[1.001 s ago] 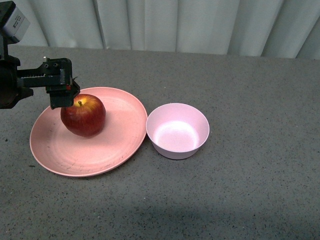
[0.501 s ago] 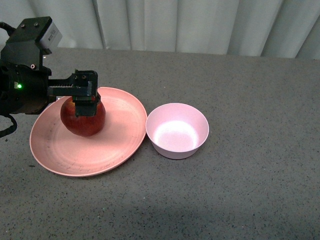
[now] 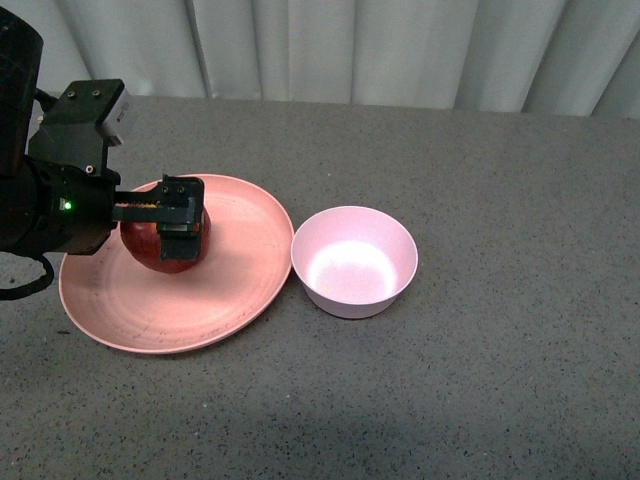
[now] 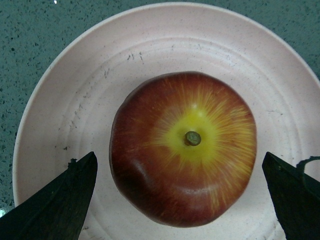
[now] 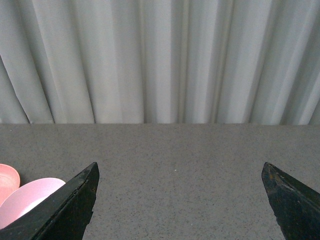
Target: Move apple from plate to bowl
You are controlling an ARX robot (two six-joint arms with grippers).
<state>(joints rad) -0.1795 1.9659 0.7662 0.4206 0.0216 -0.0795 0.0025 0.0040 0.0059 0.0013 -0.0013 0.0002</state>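
Observation:
The dark red apple (image 3: 160, 250) sits on the wide salmon-pink plate (image 3: 240, 290) at the left of the table. My left gripper (image 3: 178, 215) is open and right over the apple, partly hiding it. In the left wrist view the apple (image 4: 183, 148), stem up with its yellow patch, lies between the two spread fingertips (image 4: 60, 200) without touching them, on the plate (image 4: 90, 90). The small pale pink bowl (image 3: 354, 261) stands empty just right of the plate. My right gripper (image 5: 180, 200) is open and empty above bare table, out of the front view.
The grey speckled table (image 3: 500, 380) ends at a pale curtain (image 3: 400, 50) along the back. The right wrist view shows the bowl's rim (image 5: 27, 197) and a sliver of the plate (image 5: 6, 177) beside one finger.
My left gripper has moved right and down, from higher above the apple to low over it with the fingers around it. Apple, plate and bowl have not moved.

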